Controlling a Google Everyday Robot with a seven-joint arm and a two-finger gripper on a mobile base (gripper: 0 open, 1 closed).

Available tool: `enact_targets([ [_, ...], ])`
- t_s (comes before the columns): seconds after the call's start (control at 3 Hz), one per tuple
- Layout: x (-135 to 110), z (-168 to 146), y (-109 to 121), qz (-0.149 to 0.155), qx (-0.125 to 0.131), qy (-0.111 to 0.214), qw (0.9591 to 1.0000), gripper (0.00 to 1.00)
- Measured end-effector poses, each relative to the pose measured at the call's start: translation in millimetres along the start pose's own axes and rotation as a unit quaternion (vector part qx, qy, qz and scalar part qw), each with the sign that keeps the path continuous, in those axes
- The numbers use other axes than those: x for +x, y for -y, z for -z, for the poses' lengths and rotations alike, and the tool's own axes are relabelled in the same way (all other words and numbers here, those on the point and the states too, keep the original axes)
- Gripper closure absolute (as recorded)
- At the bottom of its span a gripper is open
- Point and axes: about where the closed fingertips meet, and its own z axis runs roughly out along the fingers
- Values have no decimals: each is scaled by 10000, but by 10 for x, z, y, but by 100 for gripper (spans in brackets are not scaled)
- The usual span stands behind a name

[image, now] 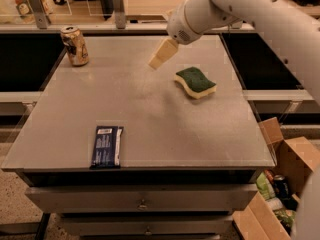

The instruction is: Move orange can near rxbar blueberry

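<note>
The orange can [74, 45] stands upright at the far left corner of the grey table [150, 114]. It has tan-orange and brown sides and a silver top. The rxbar blueberry [106, 146] lies flat near the front left edge, a dark navy wrapper with a white label at its far end. My gripper [161, 55] hangs above the table's far middle, on a white arm that comes in from the upper right. It is well to the right of the can and far behind the bar. It holds nothing that I can see.
A green-and-yellow sponge [195, 82] lies right of the gripper. An open cardboard box [280, 184] with cans and packets stands on the floor at the right. Posts and a shelf run behind the table's far edge.
</note>
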Motion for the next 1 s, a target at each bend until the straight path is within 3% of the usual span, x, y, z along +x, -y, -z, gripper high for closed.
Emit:
enact_targets([
  [0.33, -153, -558, 91, -430, -6, 351, 9985, 0],
  [1.0, -636, -1400, 96, -812, -246, 968, 9917, 0],
])
